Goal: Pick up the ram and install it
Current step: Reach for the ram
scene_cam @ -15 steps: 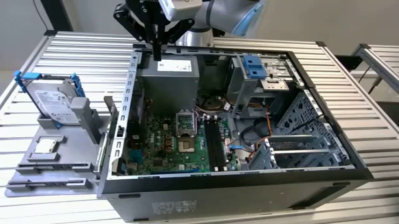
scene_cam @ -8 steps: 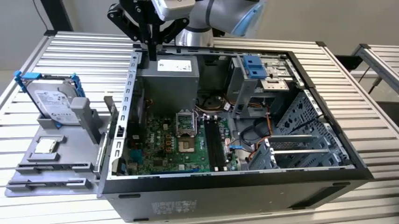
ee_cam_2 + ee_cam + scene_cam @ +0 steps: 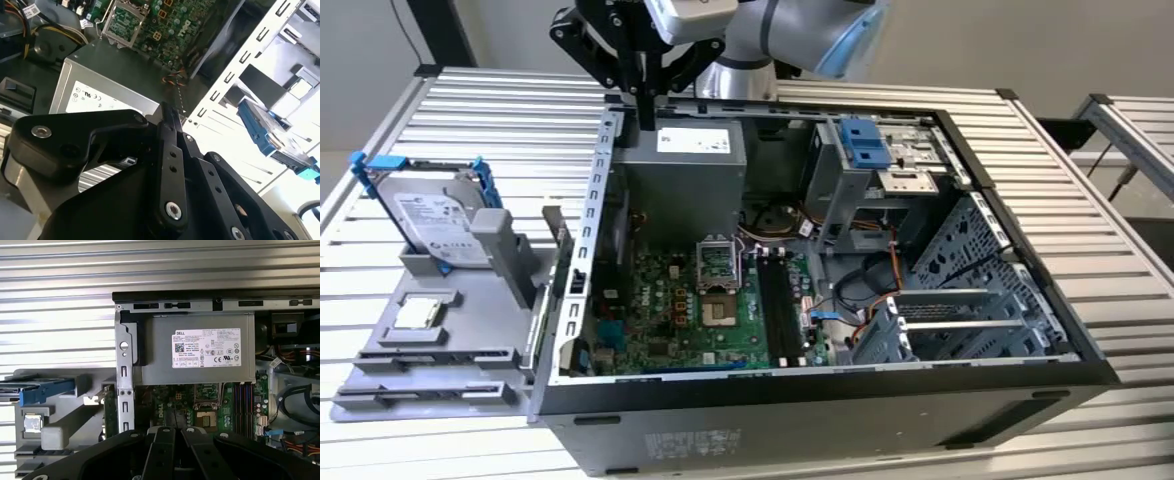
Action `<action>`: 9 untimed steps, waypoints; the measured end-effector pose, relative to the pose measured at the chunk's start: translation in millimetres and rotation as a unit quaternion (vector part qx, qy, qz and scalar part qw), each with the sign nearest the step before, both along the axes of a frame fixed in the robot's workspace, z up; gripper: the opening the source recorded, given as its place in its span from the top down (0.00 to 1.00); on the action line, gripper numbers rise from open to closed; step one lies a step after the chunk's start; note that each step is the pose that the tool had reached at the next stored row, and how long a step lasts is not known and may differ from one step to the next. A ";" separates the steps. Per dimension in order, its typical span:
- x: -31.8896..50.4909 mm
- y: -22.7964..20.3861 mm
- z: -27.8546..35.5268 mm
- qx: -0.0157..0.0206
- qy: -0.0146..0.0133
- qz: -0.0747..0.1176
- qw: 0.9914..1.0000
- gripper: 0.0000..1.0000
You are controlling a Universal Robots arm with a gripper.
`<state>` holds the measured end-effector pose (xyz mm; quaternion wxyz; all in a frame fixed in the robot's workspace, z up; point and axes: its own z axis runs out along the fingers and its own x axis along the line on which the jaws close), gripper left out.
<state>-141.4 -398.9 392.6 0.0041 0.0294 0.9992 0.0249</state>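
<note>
Fingers (image 3: 170, 150) are pressed together, nothing clamped between them that I can see. Gripper (image 3: 644, 110) hangs above the open PC case (image 3: 787, 430) at its far edge in the exterior view, over the grey power supply (image 3: 200, 355). Ram (image 3: 110, 410) looks to be standing on edge just outside the case's side wall, beside the grey holder (image 3: 467, 300) carrying the hard drive (image 3: 434, 225) on the slatted tabletop (image 3: 494, 110). It's well apart from the gripper.

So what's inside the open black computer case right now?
A green motherboard with long black slots, a grey metal power supply box, loose cables and a silver drive cage with a blue latch. The power supply and cage cover whatever lies beneath them.
</note>
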 end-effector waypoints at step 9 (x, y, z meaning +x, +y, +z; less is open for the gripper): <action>-8.0 0.0 -0.1 0.000 0.000 0.000 1.000 1.00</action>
